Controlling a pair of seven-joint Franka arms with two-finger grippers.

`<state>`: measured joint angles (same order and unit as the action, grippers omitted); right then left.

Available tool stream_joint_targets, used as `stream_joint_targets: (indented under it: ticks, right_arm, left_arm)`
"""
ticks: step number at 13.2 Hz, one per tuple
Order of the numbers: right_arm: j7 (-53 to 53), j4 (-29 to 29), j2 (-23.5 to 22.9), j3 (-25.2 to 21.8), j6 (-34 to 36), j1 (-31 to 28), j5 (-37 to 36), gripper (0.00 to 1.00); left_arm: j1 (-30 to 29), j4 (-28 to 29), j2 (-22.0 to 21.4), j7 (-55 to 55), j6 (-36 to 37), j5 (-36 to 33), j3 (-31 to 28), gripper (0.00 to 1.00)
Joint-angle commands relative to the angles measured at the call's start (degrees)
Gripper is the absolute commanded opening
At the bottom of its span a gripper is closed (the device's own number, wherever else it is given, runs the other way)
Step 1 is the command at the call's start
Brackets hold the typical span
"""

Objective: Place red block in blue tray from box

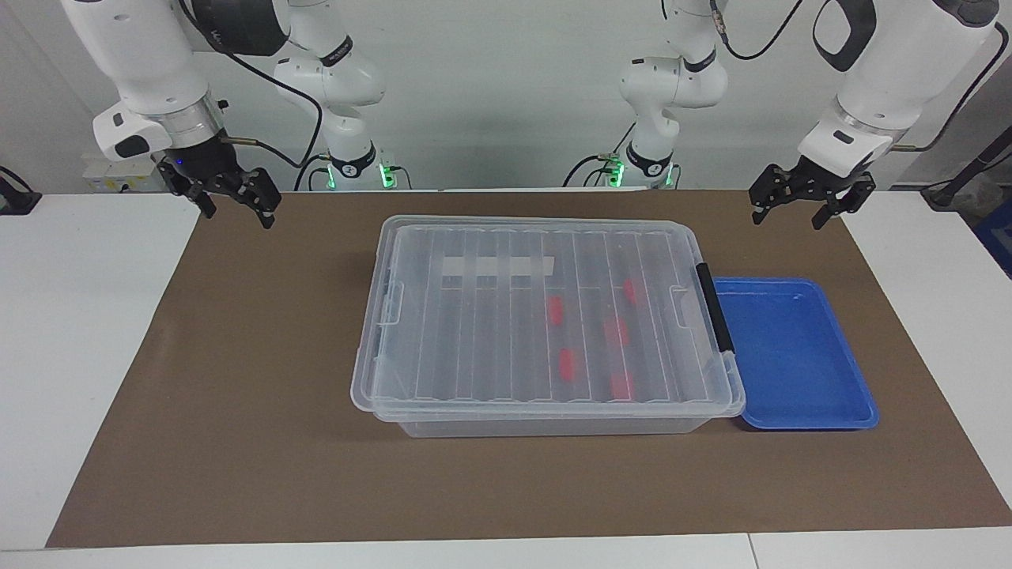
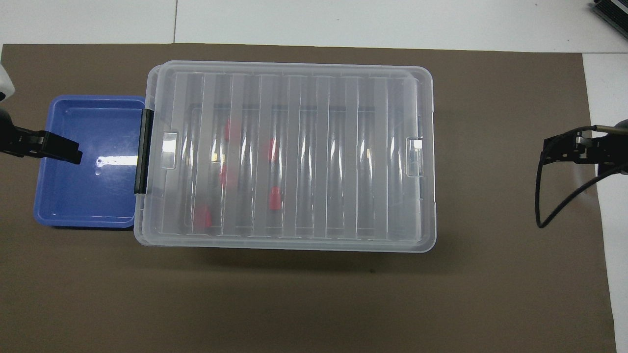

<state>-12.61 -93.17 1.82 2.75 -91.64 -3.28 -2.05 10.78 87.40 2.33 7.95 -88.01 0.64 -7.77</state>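
Both arms are glossy white with rounded shells and black bands at the joints. Each ends in a silver wrist ring and a black gripper: the left gripper [image 1: 813, 204], the right gripper [image 1: 231, 197]. Black cables loop along them; green lights glow at the bases.

Item count on the worktop [image 1: 237, 442]: one clear box [image 1: 443, 348] with one lid [image 2: 294, 98]; five red blocks [image 1: 556, 310] inside it; one blue tray [image 1: 791, 356]; one brown mat [image 2: 314, 304]. Two arms, one gripper each.
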Motion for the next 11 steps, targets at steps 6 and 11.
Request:
stream_joint_targets:
  ticks: [6, 11]
  right_arm:
    - [1.54, -1.84, 1.43, 0.24, -2.31, -0.94, 1.17, 1.0]
    - [1.45, -1.84, 1.43, 0.24, -2.14, -1.11, 1.17, 1.0]
  left_arm:
    - [-0.06, 1.72, -1.45, -0.57, -0.76, 0.59, -0.14, 1.0]
    - [-0.06, 1.72, -1.45, -0.57, -0.76, 0.59, -0.14, 1.0]
